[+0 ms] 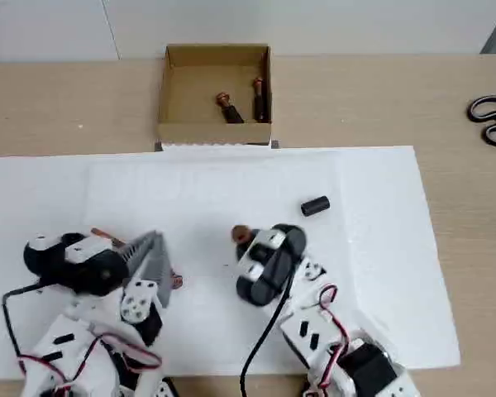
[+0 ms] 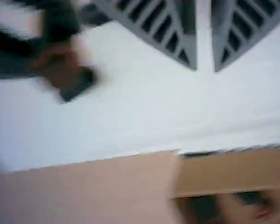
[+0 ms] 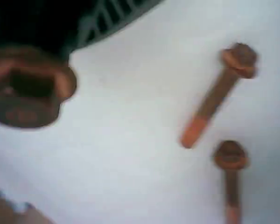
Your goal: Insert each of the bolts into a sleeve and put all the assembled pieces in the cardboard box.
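Copper bolt (image 3: 28, 88) clamped in right hand (image 1: 248, 241); left hand (image 2: 205, 67) narrowly parted above white sheet (image 2: 154, 116).

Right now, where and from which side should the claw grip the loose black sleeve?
Grip the black sleeve around its middle, coming down from above. It lies on its side, long axis running nearly left to right in the high view, nothing touching it, so closing on its curved flanks should probably hold it.
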`<action>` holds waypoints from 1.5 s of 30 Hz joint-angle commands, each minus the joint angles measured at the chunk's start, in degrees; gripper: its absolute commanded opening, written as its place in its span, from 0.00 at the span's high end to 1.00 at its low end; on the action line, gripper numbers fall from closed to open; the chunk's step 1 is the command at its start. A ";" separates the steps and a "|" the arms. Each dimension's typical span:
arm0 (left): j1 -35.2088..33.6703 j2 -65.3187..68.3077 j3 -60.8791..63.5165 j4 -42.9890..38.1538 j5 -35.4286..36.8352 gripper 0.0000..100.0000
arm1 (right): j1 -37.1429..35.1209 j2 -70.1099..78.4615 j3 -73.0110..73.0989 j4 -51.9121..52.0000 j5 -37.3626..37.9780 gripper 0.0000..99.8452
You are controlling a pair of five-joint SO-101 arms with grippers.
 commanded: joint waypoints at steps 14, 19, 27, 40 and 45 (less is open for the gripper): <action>-17.05 -0.53 34.86 -18.90 -7.21 0.99 | 17.89 7.78 -8.44 -0.13 -15.30 1.00; -16.44 -0.53 34.95 -19.08 -7.21 0.99 | 17.89 27.38 -22.15 -3.03 -15.30 1.00; -16.70 -0.53 34.95 -19.08 -6.95 0.99 | 17.89 65.19 -49.05 -11.21 -15.03 1.00; -16.88 -0.53 34.95 -18.99 -6.95 0.99 | 17.54 124.97 -109.89 -13.49 -14.95 1.00; -16.88 -0.53 34.95 -18.90 -6.95 0.99 | 16.40 140.62 -128.35 -13.49 -14.95 1.00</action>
